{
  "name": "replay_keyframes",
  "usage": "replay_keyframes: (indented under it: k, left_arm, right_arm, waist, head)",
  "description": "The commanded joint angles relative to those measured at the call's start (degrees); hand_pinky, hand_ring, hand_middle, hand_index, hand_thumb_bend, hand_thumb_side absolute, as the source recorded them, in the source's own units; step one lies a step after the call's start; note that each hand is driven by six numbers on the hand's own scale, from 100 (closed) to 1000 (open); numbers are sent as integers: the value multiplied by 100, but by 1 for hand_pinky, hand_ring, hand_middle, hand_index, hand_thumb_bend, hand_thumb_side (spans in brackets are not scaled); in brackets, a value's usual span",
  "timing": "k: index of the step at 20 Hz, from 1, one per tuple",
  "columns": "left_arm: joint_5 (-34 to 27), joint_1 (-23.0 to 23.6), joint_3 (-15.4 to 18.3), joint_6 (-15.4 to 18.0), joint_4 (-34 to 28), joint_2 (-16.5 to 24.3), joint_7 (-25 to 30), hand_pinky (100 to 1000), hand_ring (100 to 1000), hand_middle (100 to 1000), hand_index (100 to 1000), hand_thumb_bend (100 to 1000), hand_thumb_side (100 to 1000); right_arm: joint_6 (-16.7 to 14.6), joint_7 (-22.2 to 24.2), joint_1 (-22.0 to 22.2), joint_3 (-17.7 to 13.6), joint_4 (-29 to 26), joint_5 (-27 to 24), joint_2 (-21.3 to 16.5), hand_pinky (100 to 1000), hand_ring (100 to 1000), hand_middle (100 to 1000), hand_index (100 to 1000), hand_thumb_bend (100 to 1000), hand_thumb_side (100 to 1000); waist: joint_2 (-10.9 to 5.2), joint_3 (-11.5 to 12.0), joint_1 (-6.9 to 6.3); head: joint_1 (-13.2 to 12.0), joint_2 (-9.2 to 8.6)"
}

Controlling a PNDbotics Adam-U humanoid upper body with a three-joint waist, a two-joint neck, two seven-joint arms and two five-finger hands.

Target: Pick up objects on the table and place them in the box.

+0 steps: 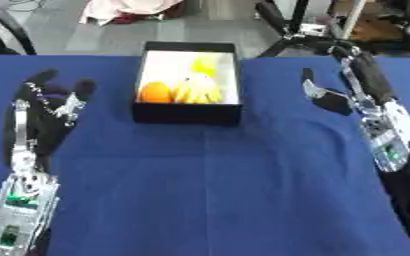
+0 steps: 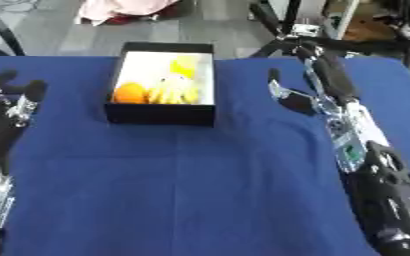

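A black box (image 1: pixel 187 111) with a white inside stands at the table's far middle. In it lie an orange (image 1: pixel 156 92), a bunch of bananas (image 1: pixel 197 90) and a pale yellow fruit (image 1: pixel 204 64) behind them. My left hand (image 1: pixel 47 107) hovers above the blue cloth left of the box, fingers half curled toward the thumb, holding nothing. My right hand (image 1: pixel 348 82) hovers right of the box, fingers stretched toward the far edge, thumb (image 1: pixel 308 80) sticking out toward the box, nothing in it.
The blue tablecloth (image 1: pixel 217 190) covers the whole table. Beyond the far edge are a grey floor, black stand legs (image 1: pixel 283 30) and a pink cloth (image 1: pixel 125 10).
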State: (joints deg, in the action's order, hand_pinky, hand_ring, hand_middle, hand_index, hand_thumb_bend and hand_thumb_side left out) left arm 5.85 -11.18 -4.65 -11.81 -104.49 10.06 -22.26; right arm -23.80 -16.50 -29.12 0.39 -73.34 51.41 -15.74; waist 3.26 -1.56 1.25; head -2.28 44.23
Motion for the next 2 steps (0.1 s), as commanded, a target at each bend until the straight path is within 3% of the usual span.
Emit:
replay_keyframes:
  k: [1,2]
  left_arm:
    - [-52,-26,40,42,-30,111,-100,590,494,539,800,908,591]
    - [-57,-13,41,51,-24,118,-117,590,494,540,800,908,591]
  right_arm:
    - [241,-162,242,-36,-568,-321,98,755,682,623,816,100,514]
    - [334,-139,394,-53,-674,-415,169,754,681,622,816,100,514]
  waist:
    - [37,-50,55]
    - [33,-80,51]
  head:
    - [-207,-11]
    - [-260,-11]
